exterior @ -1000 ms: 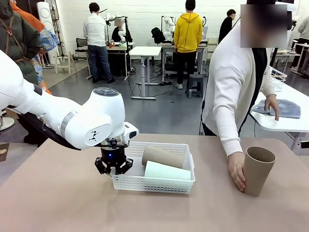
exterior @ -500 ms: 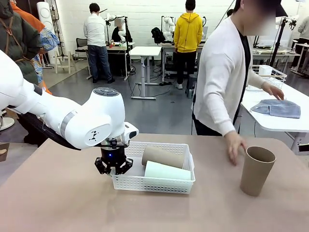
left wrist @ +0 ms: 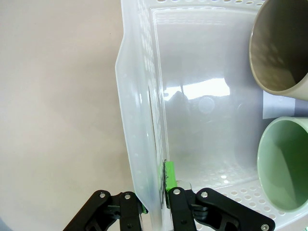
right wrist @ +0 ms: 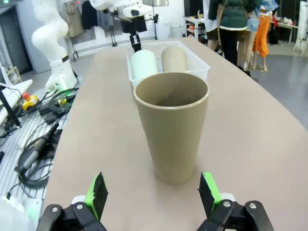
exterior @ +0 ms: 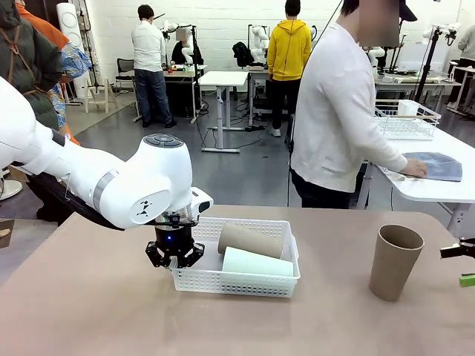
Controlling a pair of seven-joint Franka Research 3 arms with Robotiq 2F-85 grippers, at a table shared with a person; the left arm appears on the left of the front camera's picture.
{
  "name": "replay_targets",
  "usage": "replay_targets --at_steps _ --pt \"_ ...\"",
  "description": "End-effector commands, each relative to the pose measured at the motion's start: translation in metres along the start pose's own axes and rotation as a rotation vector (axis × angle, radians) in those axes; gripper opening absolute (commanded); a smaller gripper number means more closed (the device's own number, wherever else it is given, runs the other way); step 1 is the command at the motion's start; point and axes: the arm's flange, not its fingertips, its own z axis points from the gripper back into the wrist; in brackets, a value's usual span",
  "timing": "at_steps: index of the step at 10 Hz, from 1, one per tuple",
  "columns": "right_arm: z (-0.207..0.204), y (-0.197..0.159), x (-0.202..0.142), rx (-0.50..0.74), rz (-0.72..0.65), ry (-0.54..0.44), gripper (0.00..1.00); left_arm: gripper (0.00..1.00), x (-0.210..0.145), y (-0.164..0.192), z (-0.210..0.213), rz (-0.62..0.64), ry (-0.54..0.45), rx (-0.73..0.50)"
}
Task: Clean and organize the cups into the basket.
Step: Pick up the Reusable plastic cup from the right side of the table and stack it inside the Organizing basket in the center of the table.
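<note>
The white mesh basket (exterior: 236, 282) sits mid-table. My left gripper (exterior: 174, 256) is shut on its left wall; in the left wrist view the pads (left wrist: 169, 174) of that gripper (left wrist: 155, 197) pinch the basket wall (left wrist: 139, 120). Inside lie a brown cup (exterior: 249, 239) (left wrist: 284, 48) and a mint green cup (exterior: 256, 263) (left wrist: 286, 163). Another brown cup (exterior: 395, 261) (right wrist: 172, 130) stands upright at the right. My right gripper (exterior: 460, 265) (right wrist: 154, 190) is open just short of it, fingers either side. Farther off are the basket (right wrist: 195, 72) and my left gripper (right wrist: 136, 43).
The person (exterior: 338, 111) stands at the far side, turned away, with a hand on a blue cloth (exterior: 438, 165) on the neighbouring table, beside a wire basket (exterior: 404, 122). Bare tabletop (exterior: 96, 311) spreads in front of the basket.
The person's hand let go of the upright brown cup and the person turned to the other table. My right gripper's fingers came in at the right edge. The left arm stayed still.
</note>
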Motion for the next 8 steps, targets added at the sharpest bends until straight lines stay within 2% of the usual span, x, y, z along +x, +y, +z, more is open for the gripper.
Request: replay_targets --at_steps 1,4,8 --pt "-0.006 -0.010 -0.010 0.036 0.047 0.021 1.00 0.00 0.001 -0.002 0.002 0.000 -0.005 -0.001" --pt "-0.027 -0.017 -0.020 0.069 0.042 0.044 1.00 0.00 0.001 -0.002 0.002 0.000 -0.005 -0.001" --pt "-0.035 -0.019 -0.022 0.074 0.034 0.053 1.00 0.00 0.001 -0.002 0.002 0.000 -0.005 -0.001"
